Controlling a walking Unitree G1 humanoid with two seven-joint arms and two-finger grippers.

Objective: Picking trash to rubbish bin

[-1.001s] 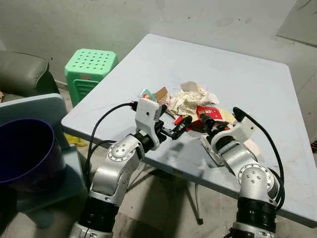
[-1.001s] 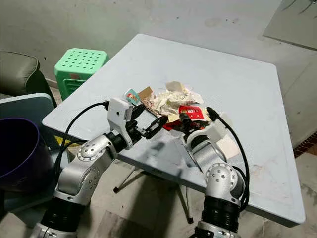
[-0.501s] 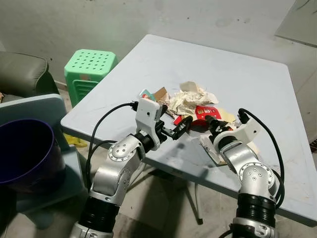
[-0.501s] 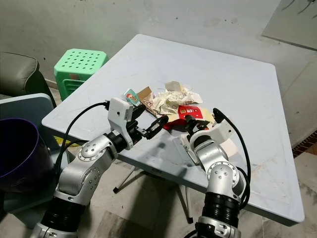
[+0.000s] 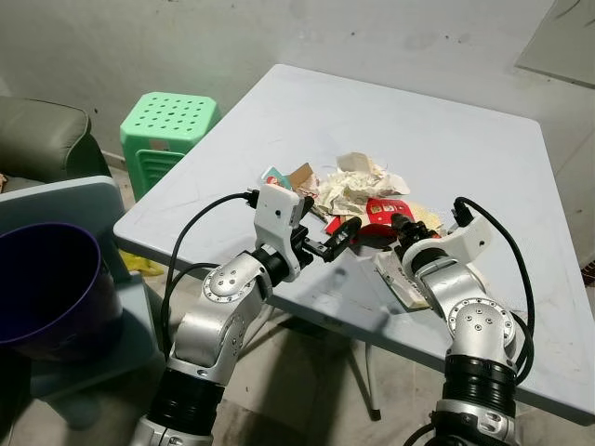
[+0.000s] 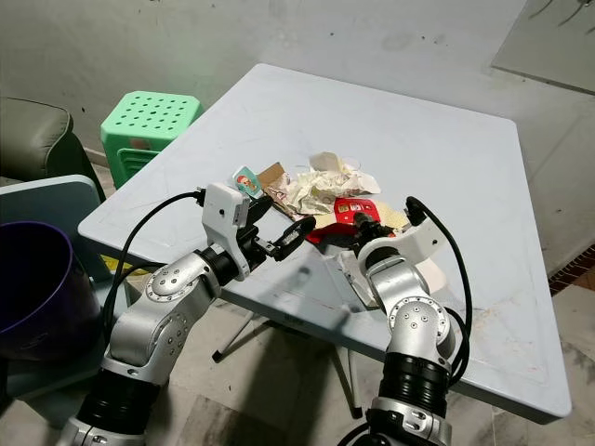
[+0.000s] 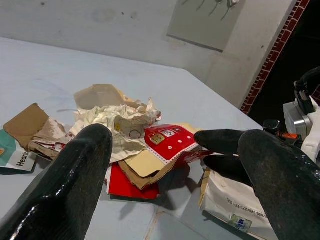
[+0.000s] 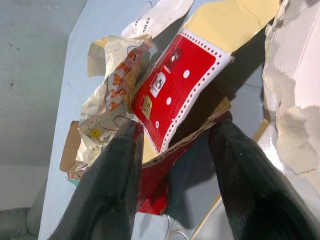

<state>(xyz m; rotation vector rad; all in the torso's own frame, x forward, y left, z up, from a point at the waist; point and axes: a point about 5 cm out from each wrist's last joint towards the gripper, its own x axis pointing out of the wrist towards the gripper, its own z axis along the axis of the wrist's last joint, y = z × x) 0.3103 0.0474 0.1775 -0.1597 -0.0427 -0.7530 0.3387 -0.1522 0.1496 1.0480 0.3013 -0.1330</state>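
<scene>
Since a second ago I've swung my right end effector [image 8: 172, 165] slightly outward; its fingers now straddle, open, the red dotted cardboard wrapper [image 5: 383, 212] mid-frame on the pale blue desk [image 5: 465, 130], ready to pinch. Left end effector [image 5: 337, 238] hovers open, empty.

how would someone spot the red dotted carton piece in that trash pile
Start at the pale blue table and find the trash pile near its front edge, between the two grippers. On the pile's right side, straddled by the right gripper with open fingers, lies the red carton piece. It alone is bright red with a white dotted border; its neighbours are crumpled cream paper and brown cardboard.
</scene>
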